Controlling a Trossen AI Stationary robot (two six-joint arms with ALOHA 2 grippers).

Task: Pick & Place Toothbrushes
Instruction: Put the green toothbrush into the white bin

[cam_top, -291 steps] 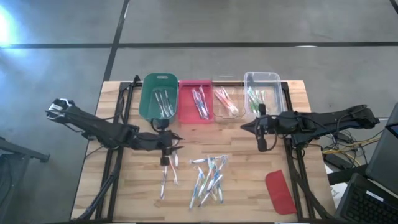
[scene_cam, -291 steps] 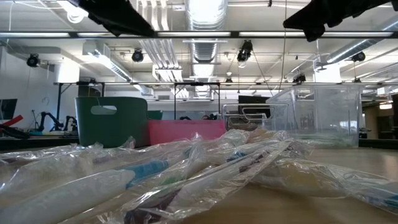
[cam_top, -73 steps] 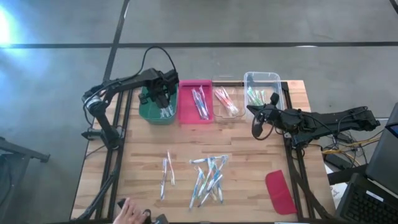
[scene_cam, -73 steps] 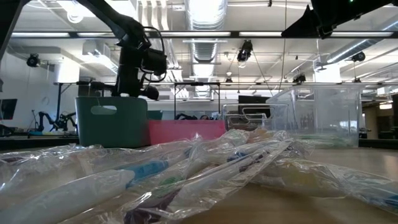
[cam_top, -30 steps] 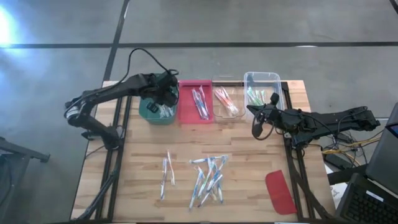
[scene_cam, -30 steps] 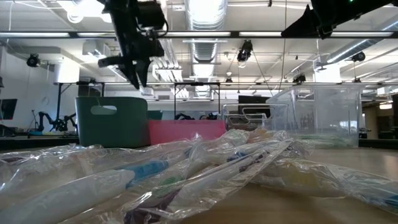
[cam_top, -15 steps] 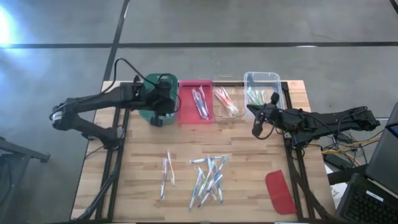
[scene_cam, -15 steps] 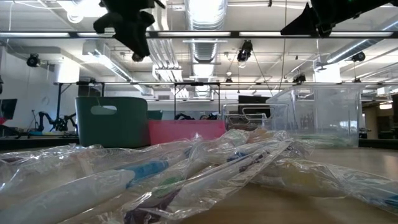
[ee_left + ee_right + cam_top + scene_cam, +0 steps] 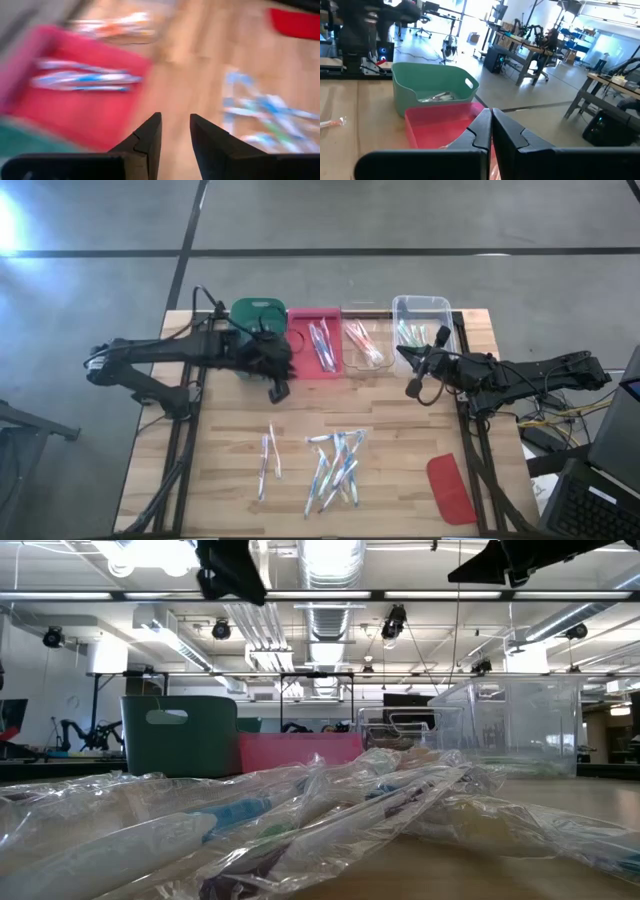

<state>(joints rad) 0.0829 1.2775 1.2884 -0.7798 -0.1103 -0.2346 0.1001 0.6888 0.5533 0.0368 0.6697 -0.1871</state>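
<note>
Two dark jointed arms, matte black throughout.
Left hand (image 9: 175,131): two wedge-shaped black fingers on a flat black bar. Right hand (image 9: 491,131): same black wedges. Black cable loops off left arm (image 9: 160,352); right arm (image 9: 530,373) likewise black.

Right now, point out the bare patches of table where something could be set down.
Bare wood lies between the row of bins and the toothbrush pile, though the left gripper hangs over its left part. More lies between the pile and the red lid. The back edge is crowded with bins; the right gripper hangs by the clear one.
</note>
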